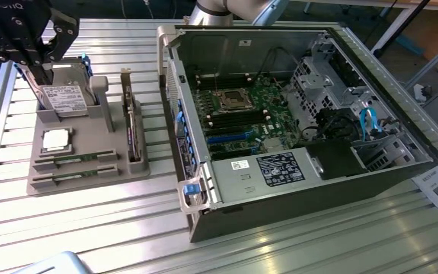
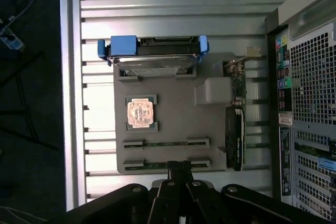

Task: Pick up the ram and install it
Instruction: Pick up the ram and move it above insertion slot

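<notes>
Although both ram sticks sit untouched in their slots at the front of the grey holder (image 1: 89,182), the gripper (image 2: 178,167) has its fingers pressed together on nothing. In the exterior view the outer ram stick (image 1: 73,173) and the inner ram stick (image 1: 74,157) lie parallel in the lower left of the frame. Behind them come the square CPU (image 1: 56,140) and the hard drive (image 1: 65,97) standing on edge, with the expansion card (image 1: 133,134) along the holder's right side. The gripper hangs in that view's upper left corner, over the hard drive and well apart from the ram. The open computer case (image 1: 295,188) stands at the exterior view's right, its motherboard (image 1: 242,114) exposed. The wrist view adds the closed fingertips lined up with the outer ram stick's middle.
</notes>
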Tool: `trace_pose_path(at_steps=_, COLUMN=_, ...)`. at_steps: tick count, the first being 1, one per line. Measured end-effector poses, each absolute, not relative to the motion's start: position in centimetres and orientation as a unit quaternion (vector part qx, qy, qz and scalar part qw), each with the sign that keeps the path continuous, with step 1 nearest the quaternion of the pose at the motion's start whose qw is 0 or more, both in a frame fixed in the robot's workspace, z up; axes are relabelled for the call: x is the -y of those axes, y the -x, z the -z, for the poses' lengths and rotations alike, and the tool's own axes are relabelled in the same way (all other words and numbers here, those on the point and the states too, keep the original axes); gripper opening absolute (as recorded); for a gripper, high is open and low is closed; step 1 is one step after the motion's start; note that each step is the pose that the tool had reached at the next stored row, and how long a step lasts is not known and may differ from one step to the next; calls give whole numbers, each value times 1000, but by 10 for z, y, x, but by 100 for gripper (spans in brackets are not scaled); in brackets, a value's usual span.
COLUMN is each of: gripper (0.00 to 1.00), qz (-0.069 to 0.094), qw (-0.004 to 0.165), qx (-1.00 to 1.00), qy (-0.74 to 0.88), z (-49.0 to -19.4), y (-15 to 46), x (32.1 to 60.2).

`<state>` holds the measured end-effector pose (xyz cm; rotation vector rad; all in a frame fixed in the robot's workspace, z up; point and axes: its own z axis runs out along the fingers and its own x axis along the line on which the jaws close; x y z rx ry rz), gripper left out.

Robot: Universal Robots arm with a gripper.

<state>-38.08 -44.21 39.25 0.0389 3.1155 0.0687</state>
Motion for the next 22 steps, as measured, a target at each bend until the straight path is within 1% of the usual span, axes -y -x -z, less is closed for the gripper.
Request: trace_pose_path(at_steps=22, gripper=10, qz=-24, qw=8, qx=-982, qy=189, z=-390, y=381, x=442)
